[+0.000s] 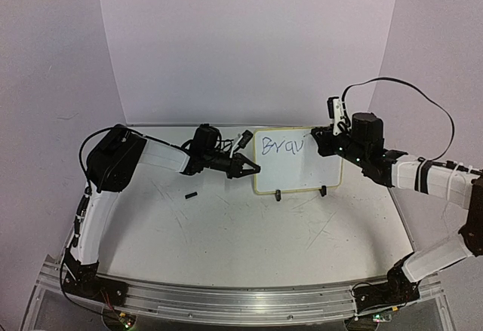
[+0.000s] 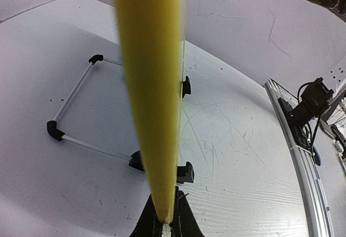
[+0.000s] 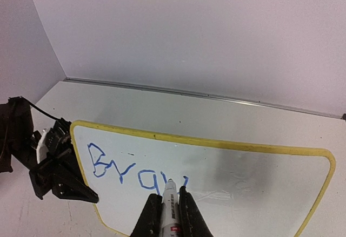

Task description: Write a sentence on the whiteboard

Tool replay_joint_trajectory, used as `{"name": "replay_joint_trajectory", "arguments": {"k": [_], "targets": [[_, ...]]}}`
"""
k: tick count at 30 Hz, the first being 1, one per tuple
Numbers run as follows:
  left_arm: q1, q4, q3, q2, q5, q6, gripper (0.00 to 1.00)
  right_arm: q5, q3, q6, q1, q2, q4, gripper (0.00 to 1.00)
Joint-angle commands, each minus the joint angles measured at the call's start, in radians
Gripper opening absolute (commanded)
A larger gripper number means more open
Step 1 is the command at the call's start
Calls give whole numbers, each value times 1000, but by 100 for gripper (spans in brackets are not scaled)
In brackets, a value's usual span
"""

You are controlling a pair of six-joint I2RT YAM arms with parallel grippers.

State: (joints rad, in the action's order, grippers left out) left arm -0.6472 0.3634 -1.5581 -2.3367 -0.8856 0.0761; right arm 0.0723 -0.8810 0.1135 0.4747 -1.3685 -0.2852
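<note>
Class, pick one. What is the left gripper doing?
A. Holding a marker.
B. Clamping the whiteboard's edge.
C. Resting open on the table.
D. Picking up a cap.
B: the left gripper is shut on the yellow rim of the whiteboard; the marker is in the right gripper.

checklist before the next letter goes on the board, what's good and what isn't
1. Left gripper steadying the whiteboard: ok, jaws shut on its yellow rim.
2. Marker held by the right gripper: ok, jaws shut on it, tip pointing at the board.
3. Tip touching the surface: cannot tell, it sits right by the last letter.
4. Blank space to the right of the blue writing: ok, that half is bare.
5. Clip feet down on the table: ok, both look planted.
6. Small black piece out of both arms' way: ok.
</note>
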Motion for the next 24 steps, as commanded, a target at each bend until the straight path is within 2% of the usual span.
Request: {"name": "replay_joint_trajectory", "arguments": {"k": [1, 24], "targets": [[-2, -137, -2, -18, 106, -71, 0, 12, 17, 15, -2, 11, -13, 0], [-2, -156, -8, -16, 109, -75, 0, -4, -23, 35, -30, -86, -29, 0]]}}
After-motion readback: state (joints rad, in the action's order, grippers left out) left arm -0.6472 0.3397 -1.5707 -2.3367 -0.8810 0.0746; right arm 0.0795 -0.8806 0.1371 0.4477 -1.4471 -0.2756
